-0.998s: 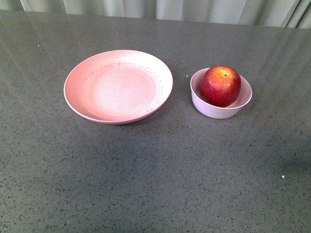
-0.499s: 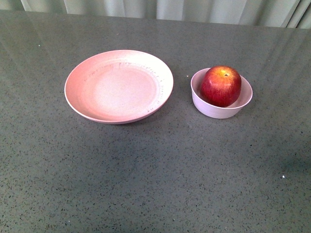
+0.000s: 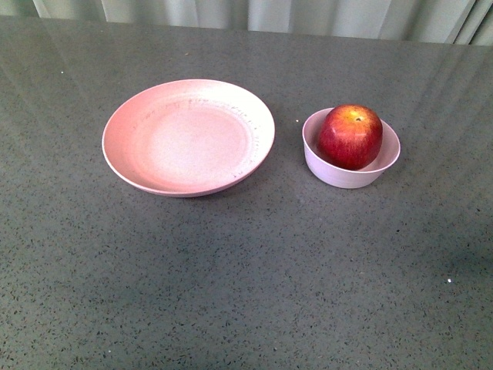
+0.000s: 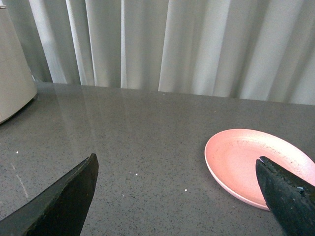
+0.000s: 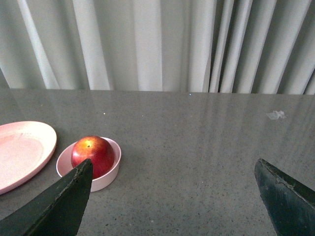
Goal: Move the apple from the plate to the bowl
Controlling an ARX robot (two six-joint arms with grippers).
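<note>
**Apple in bowl, plate bare, both grippers wide and unloaded**

Front view. Surface: dark grey speckled table [image 3: 246, 270], glossy, with pale curtain [image 3: 254, 14] folds along its far edge. Items: salmon pink plate [image 3: 123, 135], nothing on it; pale pink bowl [image 3: 339, 176] just beside it and apart from it; red apple [image 3: 350, 136] seated inside the bowl, stem dimple up, its top rising above the rim. Neither arm appears here.

Left wrist view. Same grey table running to a wall of grey-white curtain; a beige object [image 4: 12, 78] stands at one side, cut off by the frame. Left gripper [image 4: 179, 196]: two dark fingers [image 4: 64, 201] spread far apart, nothing between them, touching nothing. The plate lies ahead of the gripper, partly behind one fingertip.

Right wrist view. Table and curtain as above; a small pale scrap [image 5: 275, 114] lies on the table well beyond the gripper. Right gripper [image 5: 172, 196]: fingers [image 5: 61, 204] fully parted, gripping nothing. The bowl with the apple in it sits ahead, just past one fingertip, clear of it; the plate's edge shows beside the bowl.
</note>
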